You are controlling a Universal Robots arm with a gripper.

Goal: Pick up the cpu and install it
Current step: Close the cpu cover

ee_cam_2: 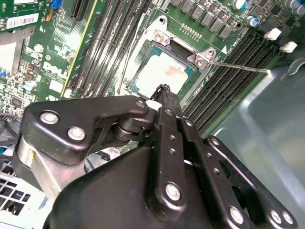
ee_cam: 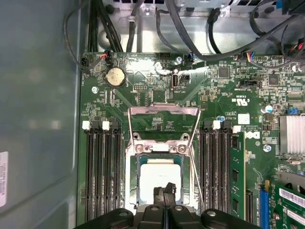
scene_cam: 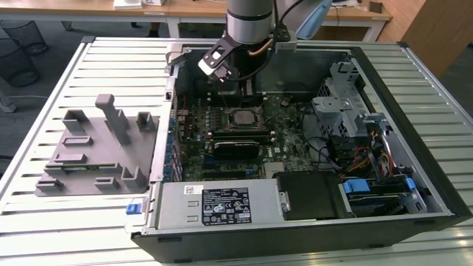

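Silver cpu (ee_cam: 152,172) lies flat in socket (ee_cam: 135,183), directly beneath tips of gripper (ee_cam: 164,190). Jaws pressed together, holding nothing. Metal frame (ee_cam: 164,111) stands open beyond jaws. Judgement: keep cpu square and level, avoid sideways push.

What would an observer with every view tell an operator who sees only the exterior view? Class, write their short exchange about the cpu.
Operator: Is the cpu in place?
Observer: Yes. In the first wrist view the cpu lies inside its socket.
Operator: Is the retaining frame closed?
Observer: No. The frame stands swung open, off the cpu.
Operator: And the jaws?
Observer: Both wrist views show them shut and empty, tips over one edge of the cpu.
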